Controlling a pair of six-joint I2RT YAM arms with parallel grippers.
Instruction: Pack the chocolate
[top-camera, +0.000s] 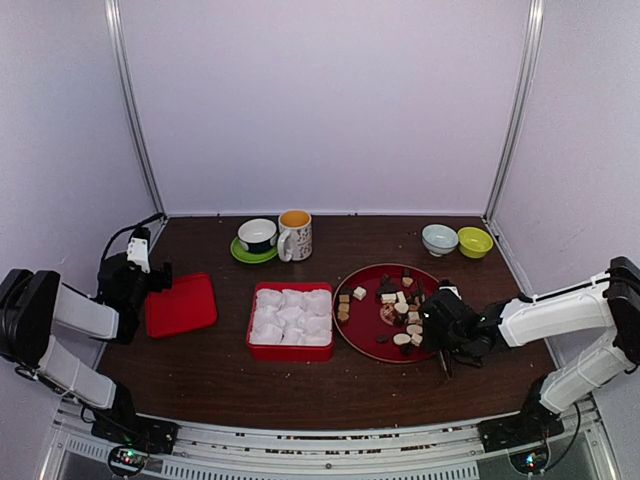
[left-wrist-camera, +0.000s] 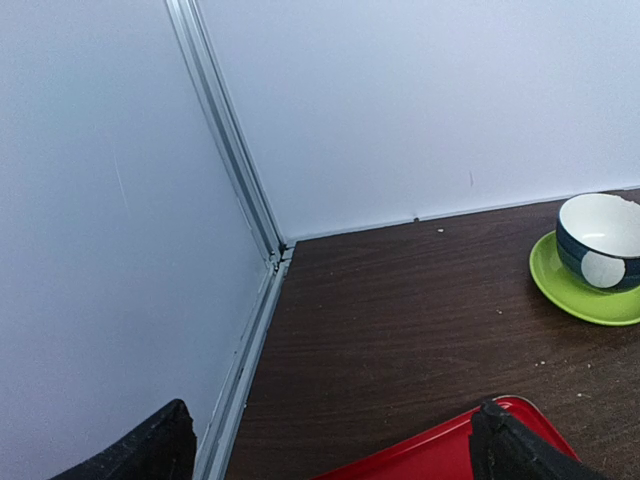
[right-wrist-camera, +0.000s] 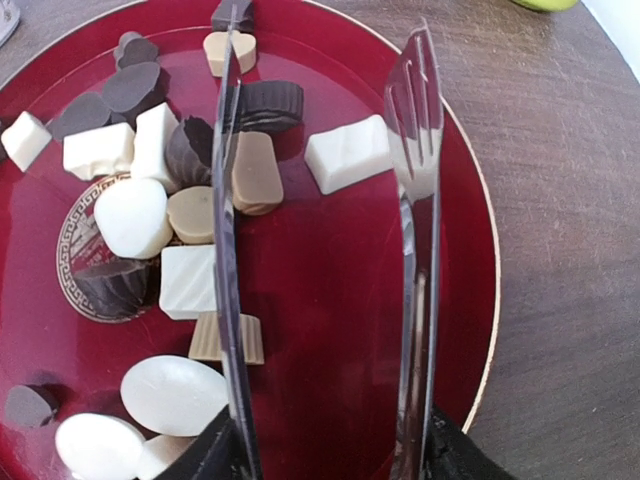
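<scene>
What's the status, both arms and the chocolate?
Left gripper open, at edge of red lid. Right gripper shut on tongs, blades apart over red plate. Chocolate on plate; white block between blades, none gripped. Tan piece crowds one blade.

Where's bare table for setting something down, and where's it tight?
Free: between red lid and cup box; back strip between mug and pale bowl. Crowded: the plate, strewn with chocolate, right hand holding tongs over it.

Top external camera surveys the whole table (top-camera: 210, 370) from high behind the arms; left wrist faces the far-left corner, low, sharing the green saucer (left-wrist-camera: 585, 300); right wrist looks closely along tongs (right-wrist-camera: 228, 250) onto the shared red plate (right-wrist-camera: 340, 300).
</scene>
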